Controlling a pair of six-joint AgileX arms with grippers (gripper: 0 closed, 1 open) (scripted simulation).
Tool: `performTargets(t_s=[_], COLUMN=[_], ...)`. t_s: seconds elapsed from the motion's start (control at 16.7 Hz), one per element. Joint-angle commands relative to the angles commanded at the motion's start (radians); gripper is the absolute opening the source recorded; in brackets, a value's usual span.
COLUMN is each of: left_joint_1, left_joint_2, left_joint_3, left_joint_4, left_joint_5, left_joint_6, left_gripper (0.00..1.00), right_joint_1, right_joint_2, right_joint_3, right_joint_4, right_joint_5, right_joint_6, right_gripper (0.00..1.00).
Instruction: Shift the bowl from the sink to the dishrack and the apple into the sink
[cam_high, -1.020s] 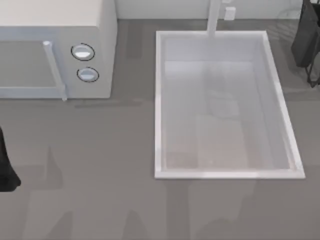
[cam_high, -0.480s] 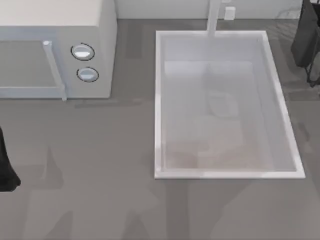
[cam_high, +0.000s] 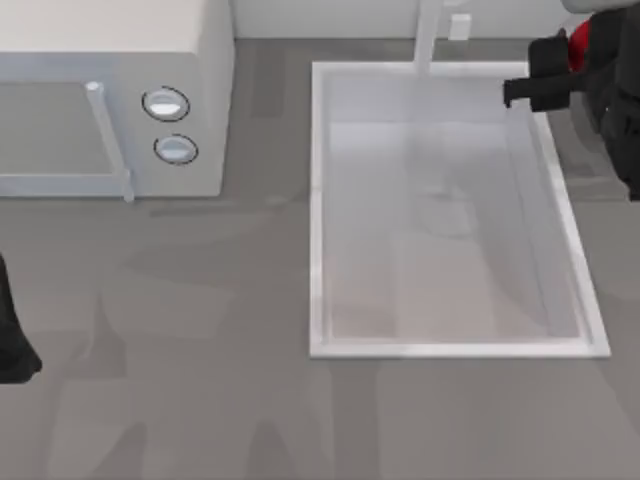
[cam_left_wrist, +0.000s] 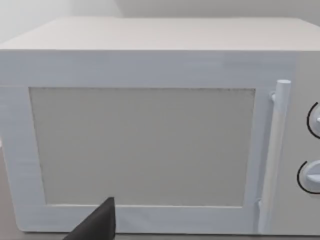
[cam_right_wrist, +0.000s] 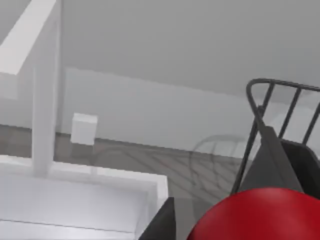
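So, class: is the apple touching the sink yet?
Apart. In the top view the apple sits at the right gripper, beyond the sink's far right corner; the right wrist view shows grey counter between the fruit and the white rim.

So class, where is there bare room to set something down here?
The sink basin floor is bare. So is the counter between the microwave and the sink, and the strip in front of both. It is crowded at the sink's far right corner: the right pincer with the apple.

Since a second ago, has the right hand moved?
Yes. The right hand has swung leftward to the sink's far-right rim corner, carrying the apple; earlier it was out of the top view.
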Motion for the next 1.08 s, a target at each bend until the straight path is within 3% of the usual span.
performTargets(t_s=[0.24, 0.42, 1.08], left_joint_1=[0.000, 0.000, 0.000], left_joint_2=[0.000, 0.000, 0.000], left_joint_3=[0.000, 0.000, 0.000], left_joint_4=[0.000, 0.000, 0.000], left_joint_5=[0.000, 0.000, 0.000], left_joint_6=[0.000, 0.000, 0.000], left_gripper=[1.00, 1.00, 1.00], right_joint_1=[0.180, 0.260, 0.280], right_joint_2=[0.005, 0.002, 0.074], right_joint_3=[-0.083, -0.156, -0.188], right_joint_4=[0.303, 0.426, 0.525], right_joint_5=[0.091, 0.173, 0.198], right_joint_6=[0.078, 0.106, 0.107], right_gripper=[0.00, 0.00, 0.00])
